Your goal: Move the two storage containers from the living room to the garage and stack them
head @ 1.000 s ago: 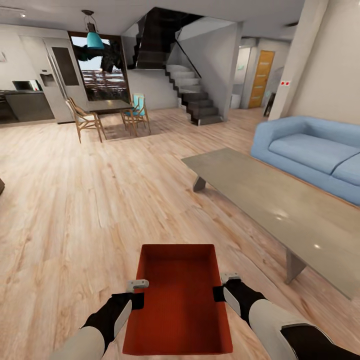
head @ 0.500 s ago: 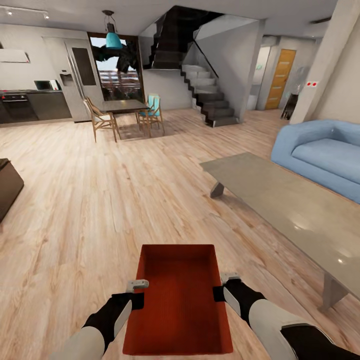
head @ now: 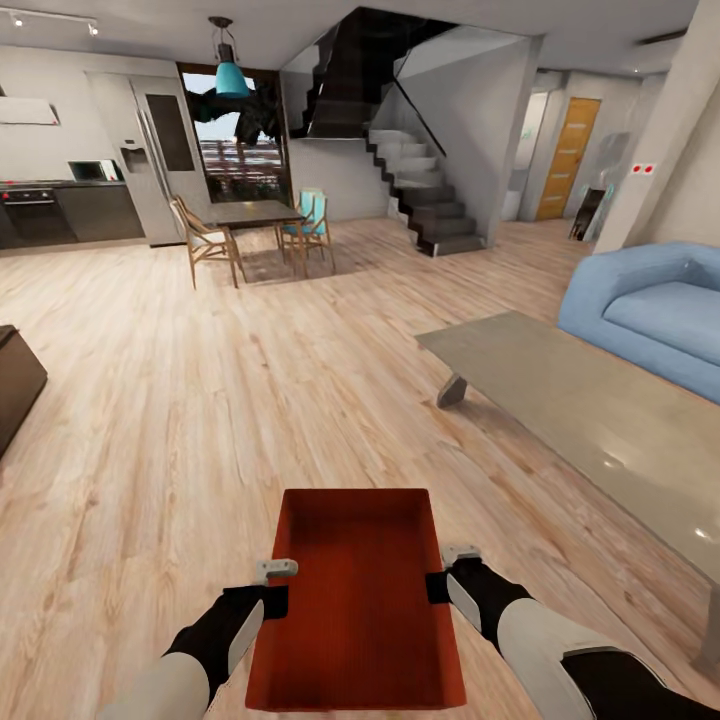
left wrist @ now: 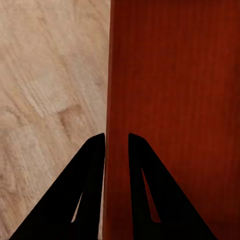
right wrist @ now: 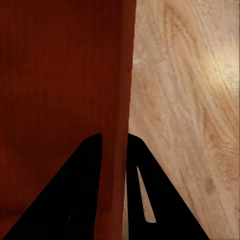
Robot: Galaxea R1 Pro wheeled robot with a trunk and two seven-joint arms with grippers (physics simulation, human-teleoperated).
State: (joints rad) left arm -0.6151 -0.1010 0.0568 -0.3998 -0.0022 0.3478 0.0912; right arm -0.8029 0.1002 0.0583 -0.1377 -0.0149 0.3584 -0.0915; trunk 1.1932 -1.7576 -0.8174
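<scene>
still in the living room, on light plank flooring. whole head view swung since a second ago: camera turned, not the furniture. sofa now pushed further toward the right edge, partly cut off; grey low table likewise slid right, its far leg still showing, its near end running out of frame. staircase and orange door shifted right too. kitchen counter and fridge more fully in sight at the far left than before. dark block at the left edge, barely seen a second ago, present half a second ago. dining table with wooden chairs and teal lamp moved rightward in frame.

bin unchanged in place relative to the arms: red-orange, open top up, held level above the planks in front of the trunk, between both arms. only one bin in sight.

left gripper still clamped on the bin's left wall; in the left wrist view, fingers straddling the wall, one outside, one inside. right gripper still clamped on the right wall; in the right wrist view, fingers pinching the wall the same way, planks beyond.
</scene>
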